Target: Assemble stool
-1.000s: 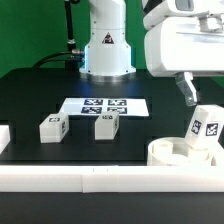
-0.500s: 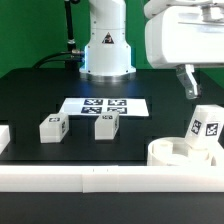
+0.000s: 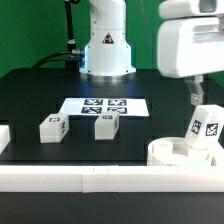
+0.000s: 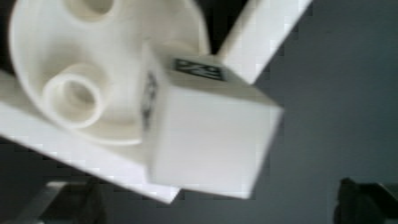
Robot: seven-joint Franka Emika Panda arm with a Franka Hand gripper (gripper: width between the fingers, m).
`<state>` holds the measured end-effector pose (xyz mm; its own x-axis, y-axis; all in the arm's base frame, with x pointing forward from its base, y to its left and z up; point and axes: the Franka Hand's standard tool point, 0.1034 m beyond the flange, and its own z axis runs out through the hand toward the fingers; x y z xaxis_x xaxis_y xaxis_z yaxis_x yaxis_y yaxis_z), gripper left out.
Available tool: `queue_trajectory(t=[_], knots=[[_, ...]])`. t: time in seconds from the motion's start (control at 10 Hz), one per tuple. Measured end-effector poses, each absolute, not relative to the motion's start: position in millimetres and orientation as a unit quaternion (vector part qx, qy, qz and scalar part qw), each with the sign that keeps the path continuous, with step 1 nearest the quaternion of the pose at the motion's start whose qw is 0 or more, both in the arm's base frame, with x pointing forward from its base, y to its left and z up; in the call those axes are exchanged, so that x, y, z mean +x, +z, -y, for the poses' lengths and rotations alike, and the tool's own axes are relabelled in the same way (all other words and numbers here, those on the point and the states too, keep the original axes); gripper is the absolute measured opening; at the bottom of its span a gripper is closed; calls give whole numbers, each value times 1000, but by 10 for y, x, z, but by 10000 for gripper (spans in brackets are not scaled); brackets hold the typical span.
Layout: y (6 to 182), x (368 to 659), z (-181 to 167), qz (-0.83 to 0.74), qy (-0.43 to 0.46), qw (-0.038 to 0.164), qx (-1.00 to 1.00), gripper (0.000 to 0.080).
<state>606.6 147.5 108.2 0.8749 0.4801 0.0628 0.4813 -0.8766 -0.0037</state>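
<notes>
Rightward in the exterior view the gripper [image 3: 195,96] has drifted, jaws released, above the blocky white tagged leg [image 3: 204,128] standing in the near round white seat [image 3: 165,152].

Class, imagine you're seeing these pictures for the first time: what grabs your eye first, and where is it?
A tagged leg stands up from the round seat at the exterior view's lower right, with the jaws open just above it. Two more legs sit loose on the black table by the marker board.
</notes>
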Motion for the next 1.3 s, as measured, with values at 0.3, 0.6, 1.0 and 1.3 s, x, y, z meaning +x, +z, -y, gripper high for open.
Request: queue_trajectory(t=[0.3,0.6,1.0,1.3], knots=[[1076,6066,-1480,266,7,10,-964,649],[1042,6108,-1412,417,-10,-1,-909,649],[1010,6104,-1325,574,-6,-11,-819,649],[966,6101,-1283,730,7,-23,-683,649]])
